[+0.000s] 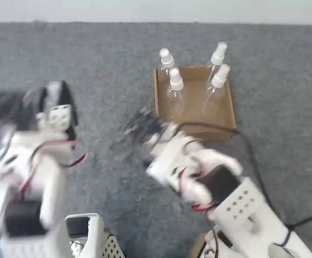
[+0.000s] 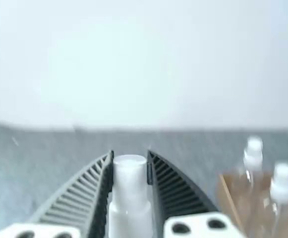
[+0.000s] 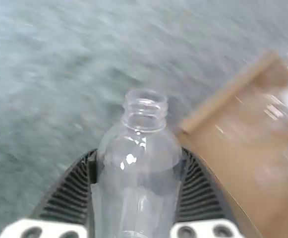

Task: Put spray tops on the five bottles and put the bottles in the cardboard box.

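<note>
1. pincer of the left arm (image 2: 130,154) is clamped on a white spray top (image 2: 129,188), which stands upright between its ribbed black fingers (image 2: 84,188).
2. right pincer (image 3: 139,154) is closed around the shoulder of a clear bottle (image 3: 143,124) whose threaded neck is open.
3. that bottle is held just beside the near corner of the cardboard box (image 1: 194,107).
4. four capped bottles (image 1: 175,80) stand in the box, two of them towards its far edge, where their bases are hidden.
5. the left arm is well apart from the box, off to its side.
6. the surface (image 1: 118,64) is a grey, carpet-like fabric that runs under both arms and the box.
7. a plain pale wall (image 1: 145,11) rises along the far edge of the surface.
</note>
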Motion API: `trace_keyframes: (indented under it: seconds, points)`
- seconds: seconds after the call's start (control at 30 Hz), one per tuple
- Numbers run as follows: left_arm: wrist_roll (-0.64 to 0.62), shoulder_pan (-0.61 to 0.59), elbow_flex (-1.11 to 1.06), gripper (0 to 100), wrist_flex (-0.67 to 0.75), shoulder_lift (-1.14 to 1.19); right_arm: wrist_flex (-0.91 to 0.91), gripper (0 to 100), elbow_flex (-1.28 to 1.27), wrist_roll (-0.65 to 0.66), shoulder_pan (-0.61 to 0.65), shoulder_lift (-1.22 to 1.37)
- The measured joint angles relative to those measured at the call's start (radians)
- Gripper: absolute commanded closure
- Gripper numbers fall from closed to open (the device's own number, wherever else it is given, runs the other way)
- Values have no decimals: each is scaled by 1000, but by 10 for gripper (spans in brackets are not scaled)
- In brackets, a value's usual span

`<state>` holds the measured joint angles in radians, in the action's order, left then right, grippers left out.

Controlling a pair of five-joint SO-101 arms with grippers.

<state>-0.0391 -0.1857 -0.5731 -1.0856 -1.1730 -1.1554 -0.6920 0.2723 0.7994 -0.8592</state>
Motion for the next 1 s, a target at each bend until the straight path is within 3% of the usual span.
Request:
trace_keyframes:
  seconds: [0.13,0.47,0.63,0.77,1.0]
  points:
    - [-6,-15,109,988,-6,-101,201,992,-138,-15,100,21]
    - [-249,-11,147,988,43,-121,503,992,-427,-23,192,-41]
    - [-276,133,51,988,117,-68,646,992,-560,-26,192,-124]
    - [-282,213,-5,989,143,-11,695,992,-624,-28,192,-193]
    - [-282,242,-98,989,143,-2,697,992,-647,-28,190,-281]
